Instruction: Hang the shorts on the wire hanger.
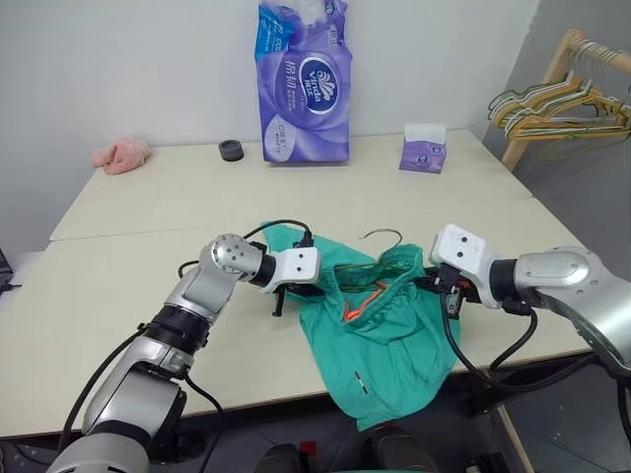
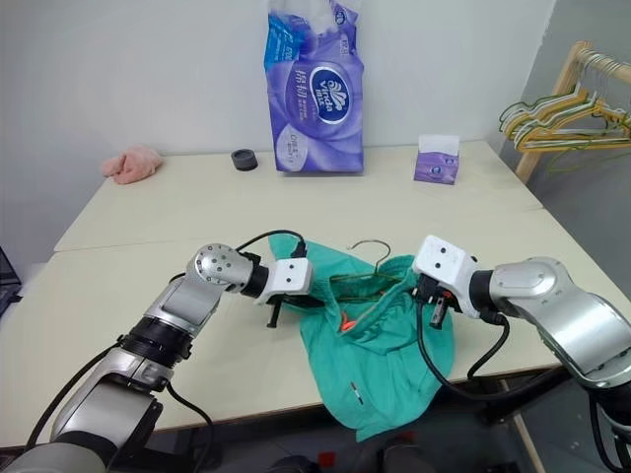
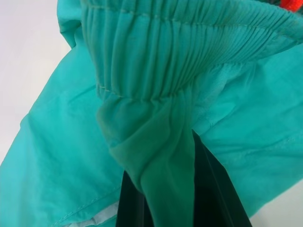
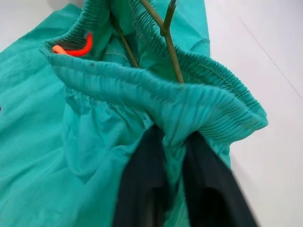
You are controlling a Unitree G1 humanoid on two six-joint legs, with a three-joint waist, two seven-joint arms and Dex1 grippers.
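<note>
Both grippers are at the waistband of the shorts (image 1: 380, 335). On the robot's left, the left gripper (image 1: 296, 288) is pinched tight on a fold of the gathered elastic — in its wrist view the teal cloth runs down between its dark fingers (image 3: 215, 194). On the right, the right gripper (image 1: 434, 284) has its two black fingers (image 4: 142, 189) on either side of a bunched bit of waistband, with cloth between them; whether it presses the cloth or stands slightly parted I cannot tell.

The shorts lie at the front of the bench (image 1: 148, 217), waistband lifted and stretched between the two grippers, legs drooping over the near edge. An orange cord (image 4: 73, 48) shows inside the waist opening. The wire hanger (image 1: 383, 236) sits with its thin wire passing down into the waist opening, its curved hook sticking out behind the waistband over the bench top.
</note>
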